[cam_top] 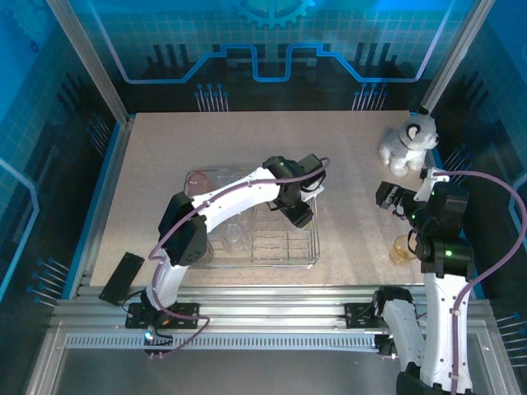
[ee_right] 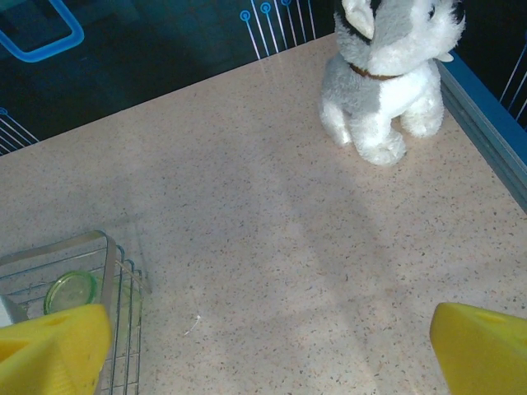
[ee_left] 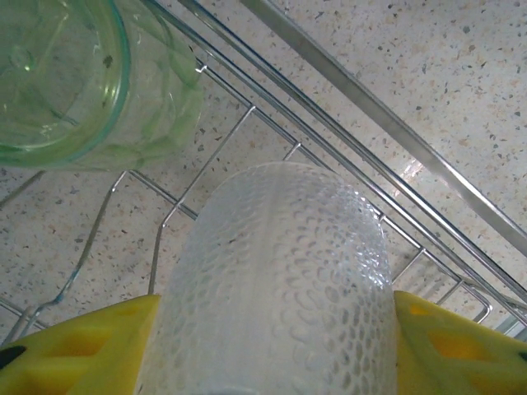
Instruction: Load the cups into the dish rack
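Note:
My left gripper (ee_left: 276, 350) is shut on a clear, bumpy-textured cup (ee_left: 280, 271), its yellow fingers (ee_left: 74, 350) pressed on both sides. The cup hangs low over the wire floor of the dish rack (ee_left: 346, 90), at the rack's right end (cam_top: 316, 243). From above, the left gripper (cam_top: 300, 211) reaches over that end. A green cup (ee_left: 66, 82) lies in the rack beside the held one. Clear cups (cam_top: 233, 234) sit in the rack's left part, and a pink cup (cam_top: 198, 181) is at its far left corner. An amber cup (cam_top: 402, 247) stands on the table beside my right arm. My right gripper (ee_right: 268, 350) hangs open over bare table.
A white-grey plush animal (cam_top: 409, 141) sits at the table's far right corner, also ahead of the right gripper (ee_right: 387, 74). A flat black object (cam_top: 122, 276) lies at the near left edge. The rack's corner (ee_right: 107, 247) is left of the right gripper.

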`<control>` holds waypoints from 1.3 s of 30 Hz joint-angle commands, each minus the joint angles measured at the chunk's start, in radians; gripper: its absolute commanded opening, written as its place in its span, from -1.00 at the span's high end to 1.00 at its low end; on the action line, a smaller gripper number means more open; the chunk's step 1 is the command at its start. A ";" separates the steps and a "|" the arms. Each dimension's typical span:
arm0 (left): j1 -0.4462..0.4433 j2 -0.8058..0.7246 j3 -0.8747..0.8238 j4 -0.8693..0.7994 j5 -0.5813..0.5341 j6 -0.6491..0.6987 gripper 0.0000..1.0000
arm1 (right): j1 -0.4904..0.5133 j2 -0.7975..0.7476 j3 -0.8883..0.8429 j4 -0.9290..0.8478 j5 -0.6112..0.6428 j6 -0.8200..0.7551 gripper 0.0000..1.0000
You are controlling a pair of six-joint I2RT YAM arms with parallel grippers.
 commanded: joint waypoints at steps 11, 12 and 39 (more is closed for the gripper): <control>-0.012 0.106 0.114 -0.062 -0.058 0.030 -0.29 | -0.007 -0.019 -0.024 0.012 0.011 -0.024 -1.00; -0.012 0.111 0.119 -0.068 -0.068 0.029 -0.33 | -0.007 -0.019 -0.022 0.012 0.011 -0.025 -1.00; -0.012 0.066 -0.002 0.052 -0.092 -0.031 -0.91 | -0.002 -0.002 0.061 -0.102 0.026 -0.052 -1.00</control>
